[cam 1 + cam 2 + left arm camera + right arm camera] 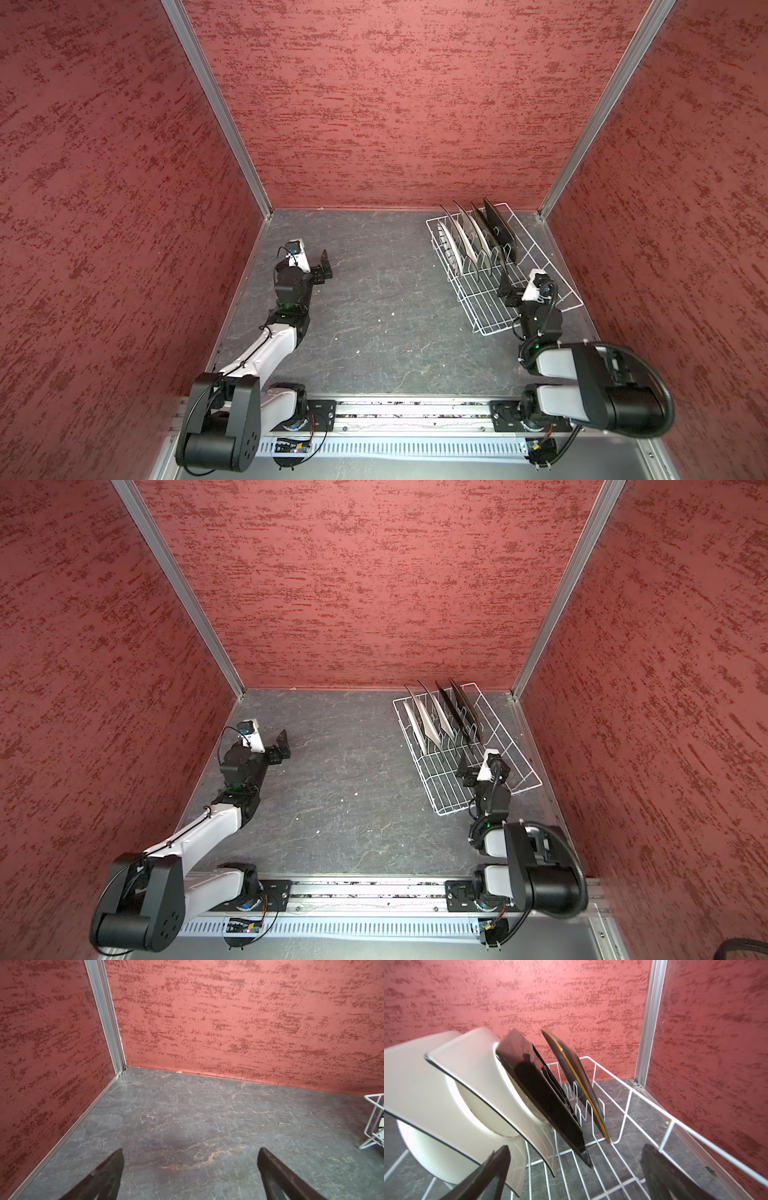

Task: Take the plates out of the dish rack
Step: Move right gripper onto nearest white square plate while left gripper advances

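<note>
dish rack (484, 305) holds plates (471, 239) on edge, leaning, far end

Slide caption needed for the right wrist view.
Open right gripper over white wire dish rack, facing tilted cream and black plates.

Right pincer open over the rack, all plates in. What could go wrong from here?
1. The black plate leans close to the cream plate; the open right pincer may knock one while gripping the other.
2. A lifted plate could catch in the wire dish rack and drag it; the left pincer hovers far off over bare table, open, not steadying it.
</note>
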{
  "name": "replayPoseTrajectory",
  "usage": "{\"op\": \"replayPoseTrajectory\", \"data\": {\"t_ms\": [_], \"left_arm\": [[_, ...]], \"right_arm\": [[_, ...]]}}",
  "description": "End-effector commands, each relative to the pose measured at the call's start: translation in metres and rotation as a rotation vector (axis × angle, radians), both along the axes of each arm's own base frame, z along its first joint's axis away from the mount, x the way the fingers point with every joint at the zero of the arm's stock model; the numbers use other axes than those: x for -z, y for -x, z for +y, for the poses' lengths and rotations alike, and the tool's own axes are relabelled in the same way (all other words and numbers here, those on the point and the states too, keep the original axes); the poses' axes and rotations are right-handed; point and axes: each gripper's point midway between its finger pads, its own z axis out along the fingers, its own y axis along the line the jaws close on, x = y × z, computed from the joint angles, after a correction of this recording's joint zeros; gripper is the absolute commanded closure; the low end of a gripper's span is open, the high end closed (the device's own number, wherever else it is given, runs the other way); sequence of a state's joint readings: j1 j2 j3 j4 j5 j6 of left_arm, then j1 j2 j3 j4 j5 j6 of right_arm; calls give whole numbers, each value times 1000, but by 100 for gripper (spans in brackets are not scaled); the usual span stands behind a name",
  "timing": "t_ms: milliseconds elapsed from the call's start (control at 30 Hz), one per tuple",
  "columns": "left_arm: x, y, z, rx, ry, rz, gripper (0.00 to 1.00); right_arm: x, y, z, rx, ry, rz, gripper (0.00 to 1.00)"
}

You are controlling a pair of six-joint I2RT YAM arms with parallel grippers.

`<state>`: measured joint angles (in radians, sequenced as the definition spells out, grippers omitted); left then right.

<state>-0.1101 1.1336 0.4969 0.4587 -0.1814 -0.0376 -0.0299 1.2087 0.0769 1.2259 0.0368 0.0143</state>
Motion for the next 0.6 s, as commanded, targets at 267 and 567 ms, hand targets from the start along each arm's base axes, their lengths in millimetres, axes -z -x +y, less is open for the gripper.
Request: {"op": "replayPoseTrajectory", "data": {"t_ms": [267, 567], "left_arm": [[-5, 20, -89, 166, 4, 90, 0], [13, 46, -165, 331, 74, 181, 1]], "right_arm": [[-61, 28, 0, 4, -21, -5, 1], [-94, 12, 17, -8, -135, 220, 1]]}}
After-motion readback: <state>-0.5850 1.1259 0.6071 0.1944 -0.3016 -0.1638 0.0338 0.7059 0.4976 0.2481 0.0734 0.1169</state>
